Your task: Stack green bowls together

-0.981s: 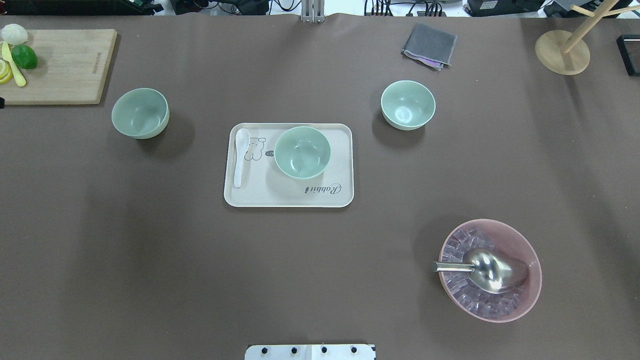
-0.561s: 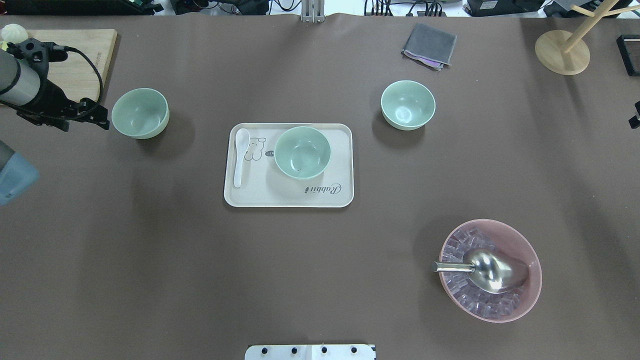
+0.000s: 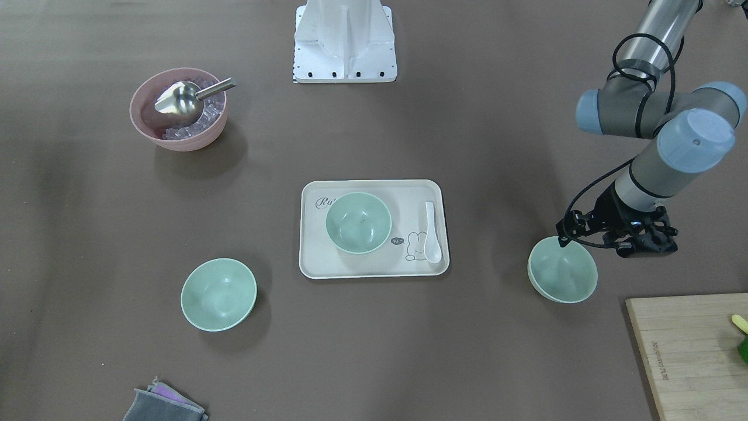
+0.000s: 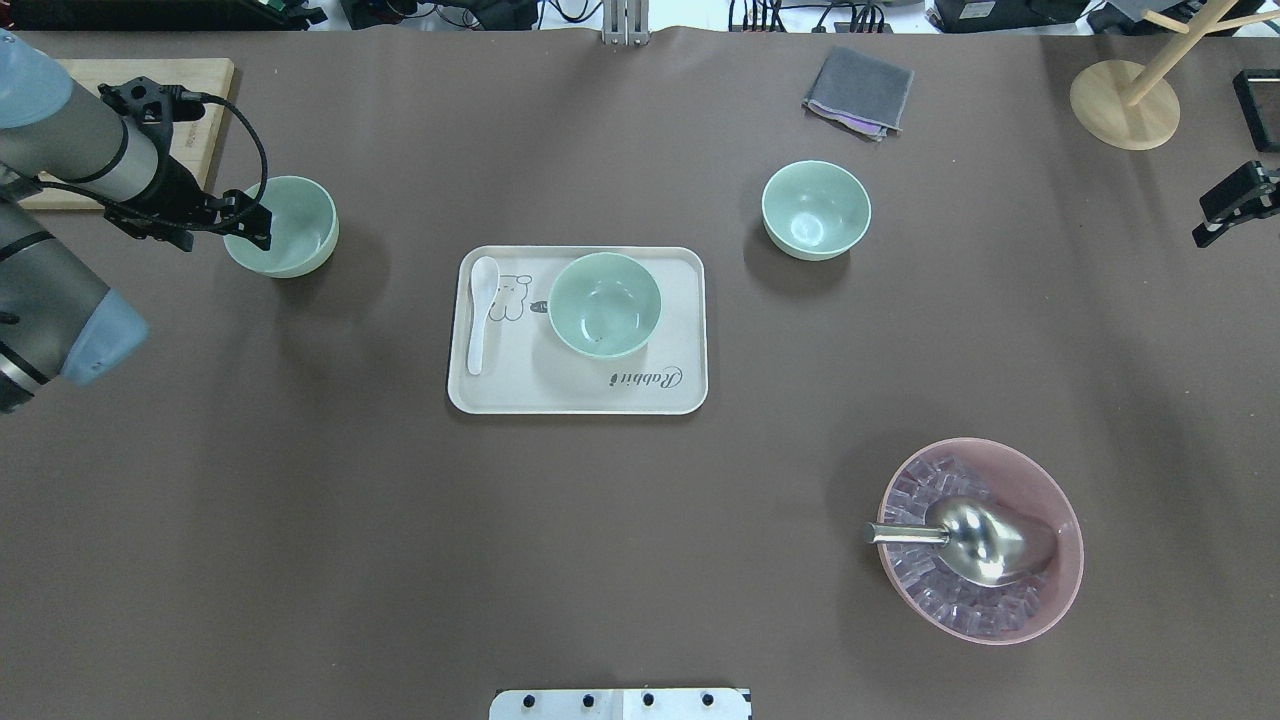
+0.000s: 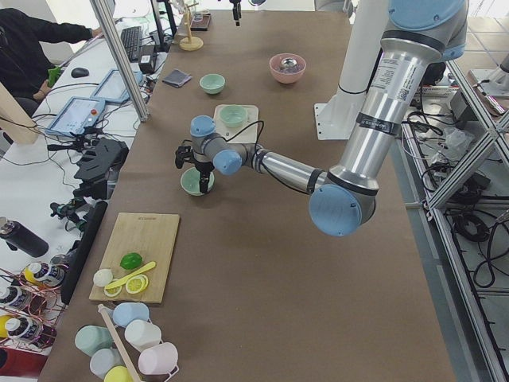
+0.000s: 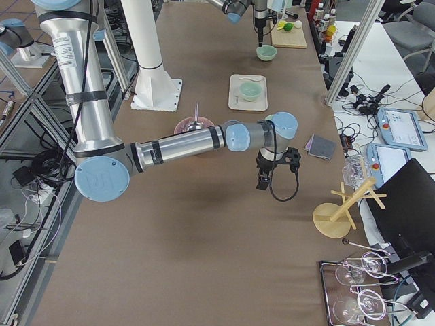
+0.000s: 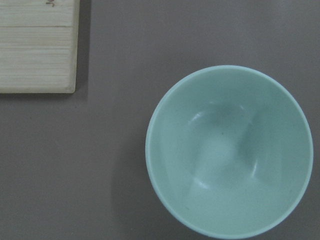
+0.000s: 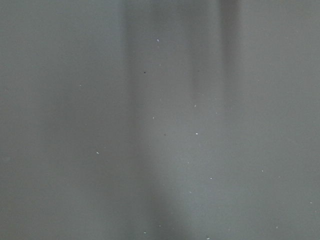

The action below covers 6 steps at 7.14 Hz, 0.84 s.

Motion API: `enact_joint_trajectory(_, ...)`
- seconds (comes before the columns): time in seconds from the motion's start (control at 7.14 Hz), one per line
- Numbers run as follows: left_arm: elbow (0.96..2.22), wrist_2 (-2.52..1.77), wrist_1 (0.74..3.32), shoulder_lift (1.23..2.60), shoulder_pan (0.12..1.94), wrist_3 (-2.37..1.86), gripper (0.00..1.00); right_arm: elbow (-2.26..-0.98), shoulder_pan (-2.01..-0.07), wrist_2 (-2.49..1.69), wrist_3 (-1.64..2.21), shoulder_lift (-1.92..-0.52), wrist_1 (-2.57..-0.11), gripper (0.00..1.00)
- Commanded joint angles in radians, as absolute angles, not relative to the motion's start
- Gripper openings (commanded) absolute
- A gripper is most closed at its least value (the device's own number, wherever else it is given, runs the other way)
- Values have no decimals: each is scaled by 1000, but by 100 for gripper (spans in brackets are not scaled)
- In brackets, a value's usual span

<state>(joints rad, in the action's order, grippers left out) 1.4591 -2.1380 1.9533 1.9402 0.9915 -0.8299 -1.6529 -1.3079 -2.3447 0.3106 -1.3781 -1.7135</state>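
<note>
Three pale mint-green bowls stand upright and apart. The left bowl (image 4: 295, 225) is on the table, the middle bowl (image 4: 604, 304) is on the beige tray (image 4: 580, 392), and the right bowl (image 4: 816, 210) is on the table. My left gripper (image 4: 238, 216) points down over the left bowl's outer rim; its fingers are hidden under the wrist. The left wrist view shows that bowl (image 7: 230, 150) from above, empty. My right gripper (image 4: 1235, 205) hangs at the table's far right edge over bare table, and I cannot tell whether it is open or shut.
A white spoon (image 4: 481, 312) lies on the tray. A pink bowl (image 4: 1045, 478) with ice and a metal scoop (image 4: 985, 540) stands front right. A wooden cutting board (image 4: 205, 95), a grey cloth (image 4: 860, 88) and a wooden stand base (image 4: 1123, 105) line the back.
My left arm has come in from the left and moved right until its gripper is over the left bowl. My right wrist has come into view at the right edge.
</note>
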Motion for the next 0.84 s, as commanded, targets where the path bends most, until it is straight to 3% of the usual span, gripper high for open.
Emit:
enact_joint_trajectory(0.0,1387,-2106,1960,1989,991,-825,98,-1638,-1293,-2342,318,-1348,-1713,100)
enact_joint_trajectory(0.42,1345,-2100,1960,1985,1017,-750,97,-1637,-1290,-2342,321,-1341,-1713,100)
enact_joint_trajectory(0.7,1330,-2102,2012,1988,1014,-770,73,-1638,-1287,-2342,347,-1336,-1713,100)
